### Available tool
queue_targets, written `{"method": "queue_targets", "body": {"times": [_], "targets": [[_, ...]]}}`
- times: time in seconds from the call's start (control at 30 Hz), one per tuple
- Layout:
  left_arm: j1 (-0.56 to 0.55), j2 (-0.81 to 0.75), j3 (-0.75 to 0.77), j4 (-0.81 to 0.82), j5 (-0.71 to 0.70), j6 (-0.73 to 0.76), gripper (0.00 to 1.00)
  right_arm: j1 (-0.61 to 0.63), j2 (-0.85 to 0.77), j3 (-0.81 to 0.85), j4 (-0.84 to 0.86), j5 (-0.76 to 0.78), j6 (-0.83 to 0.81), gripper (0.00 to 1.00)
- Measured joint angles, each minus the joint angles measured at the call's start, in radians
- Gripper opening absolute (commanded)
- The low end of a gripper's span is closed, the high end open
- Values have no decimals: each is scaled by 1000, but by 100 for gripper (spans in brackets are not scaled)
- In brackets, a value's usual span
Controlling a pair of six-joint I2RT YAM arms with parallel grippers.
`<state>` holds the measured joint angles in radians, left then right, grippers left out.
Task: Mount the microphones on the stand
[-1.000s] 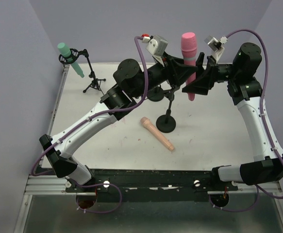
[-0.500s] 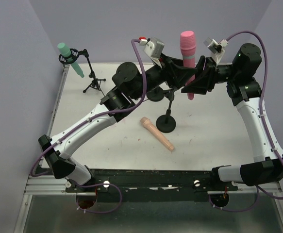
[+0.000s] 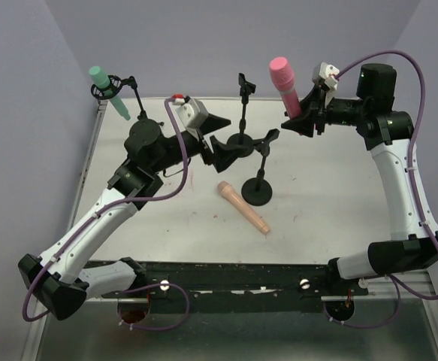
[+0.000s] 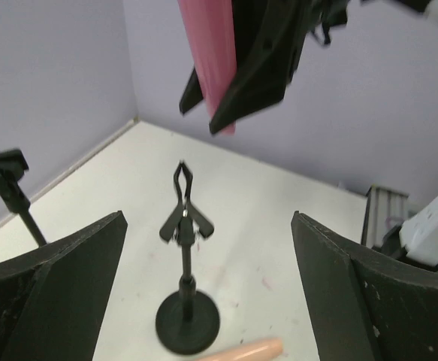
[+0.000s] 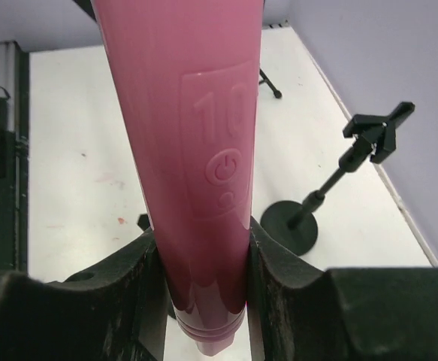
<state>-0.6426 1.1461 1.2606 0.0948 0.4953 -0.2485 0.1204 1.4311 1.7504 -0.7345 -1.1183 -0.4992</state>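
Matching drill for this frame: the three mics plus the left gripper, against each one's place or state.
Column 1
1. teal microphone
2. pink microphone
3. peach microphone
4. left gripper

Column 2
A. lying flat on the table
B. open, holding nothing
C. held in the far-left stand
D. clamped in the right gripper

Pairs: 1-C, 2-D, 3-A, 4-B

The pink microphone (image 5: 203, 188) looks smooth plastic with a soft sheen; the stand (image 4: 187, 323) matt black.
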Motion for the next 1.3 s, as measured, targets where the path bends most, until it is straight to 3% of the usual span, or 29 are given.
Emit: {"method": "queue_targets", "body": {"times": [0.17, 0.3, 0.63, 0.97, 1.3], "targets": [[0, -31, -224, 50, 19, 187, 98, -5, 0, -48, -43, 70, -118, 6], [0, 23, -308, 143, 23, 254, 98, -18, 0, -111, -39, 93, -131, 6], [0, 212, -302, 464, 27, 262, 98, -44, 0, -196, 5, 100, -126, 6], [-56, 271, -292, 552, 18, 258, 98, -57, 0, -209, 34, 99, -113, 7], [-135, 298, -322, 633, -165, 259, 94, -63, 0, -219, 54, 85, -93, 7]]}}
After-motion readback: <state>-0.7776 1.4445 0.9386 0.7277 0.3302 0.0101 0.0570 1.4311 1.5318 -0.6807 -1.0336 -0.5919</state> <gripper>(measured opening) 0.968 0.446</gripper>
